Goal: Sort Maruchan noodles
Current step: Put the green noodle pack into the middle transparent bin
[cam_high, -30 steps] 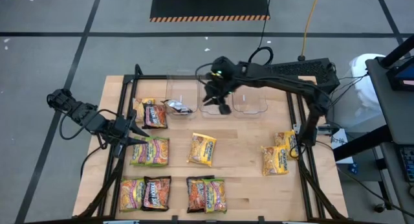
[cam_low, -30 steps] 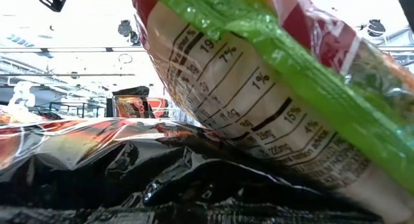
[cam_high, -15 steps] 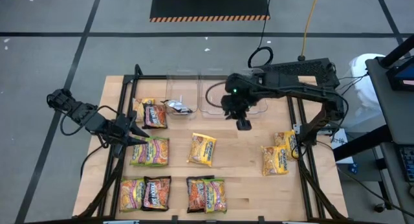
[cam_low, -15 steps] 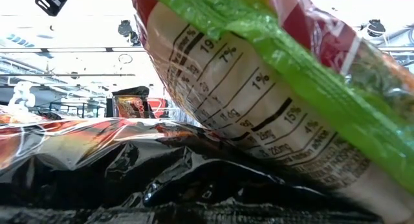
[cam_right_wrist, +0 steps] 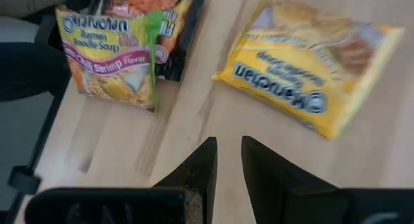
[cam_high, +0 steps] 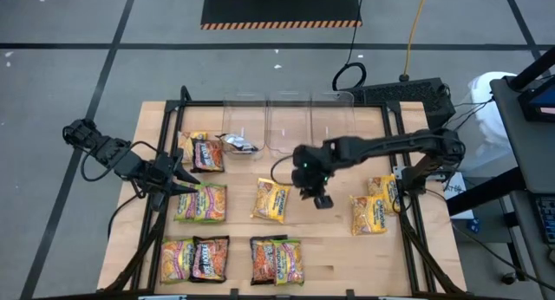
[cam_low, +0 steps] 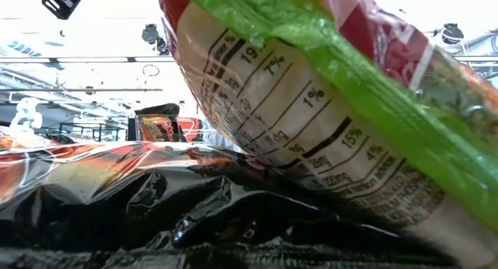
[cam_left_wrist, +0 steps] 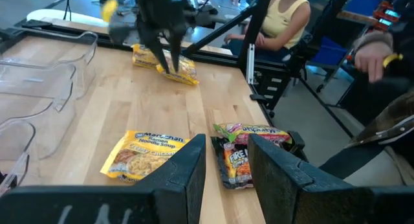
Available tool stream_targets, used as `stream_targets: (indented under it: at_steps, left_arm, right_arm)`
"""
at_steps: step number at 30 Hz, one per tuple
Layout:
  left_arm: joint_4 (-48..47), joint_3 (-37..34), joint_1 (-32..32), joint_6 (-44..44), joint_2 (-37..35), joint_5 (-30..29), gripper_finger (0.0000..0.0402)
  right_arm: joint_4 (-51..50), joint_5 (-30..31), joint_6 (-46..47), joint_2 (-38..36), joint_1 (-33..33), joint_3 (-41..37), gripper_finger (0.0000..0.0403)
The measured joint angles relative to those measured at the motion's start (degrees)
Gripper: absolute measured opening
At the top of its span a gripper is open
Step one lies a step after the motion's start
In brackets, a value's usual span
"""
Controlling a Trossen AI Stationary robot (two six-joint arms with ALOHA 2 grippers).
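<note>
Your right end effector (cam_high: pixel 319 196) reaches low over mid-tabletop (cam_high: pixel 329 239), fingers narrowly parted, empty. The yellow packet (cam_high: pixel 271 200) lies at its nine o'clock; bare wood lies at six.

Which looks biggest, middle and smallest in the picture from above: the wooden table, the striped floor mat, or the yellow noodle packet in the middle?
1. Wooden table, by far the largest.
2. Striped floor mat.
3. Yellow noodle packet, the smallest; the right gripper hangs beside it.

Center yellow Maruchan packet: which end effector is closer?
Right. The right end effector hangs just beside the center yellow Maruchan packet; the left end effector sits off at the table's left side.
</note>
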Motion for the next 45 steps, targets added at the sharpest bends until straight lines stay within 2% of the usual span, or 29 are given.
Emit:
stream_targets:
  at_steps: [8,12,16,22,27,33,45]
  left_arm:
    - [-0.02,0.0,-0.02,-0.04,0.0,0.0,0.0122]
    - [-0.02,0.0,-0.02,-0.06,0.0,-0.01,0.0122]
    - [-0.02,0.0,-0.02,-0.13,0.0,-0.02,0.0122]
    - [0.03,0.0,-0.02,-0.15,0.3,-0.02,0.0122]
    - [0.15,0.0,0.0,-0.58,0.67,0.57,0.0122]
    - [0.31,0.0,-0.01,-0.67,0.66,0.7,0.0122]
    - [0.39,0.0,-0.02,-1.16,0.66,0.7,0.0122]
  right_arm:
    - [17.99,-0.02,7.45,0.0,6.3,-9.72,0.0068]
    - [26.28,0.1,10.15,0.48,9.0,-11.72,0.0068]
    - [30.44,0.19,11.89,3.22,10.37,-11.78,0.0068]
    - [33.99,-0.3,12.02,7.33,10.76,-11.78,0.0068]
    - [39.4,-4.33,14.03,10.04,11.21,-11.78,0.0055]
    - [39.17,-3.9,15.31,11.58,11.62,-11.78,0.0037]
    - [39.52,-2.37,17.7,11.64,12.08,-12.98,0.004]
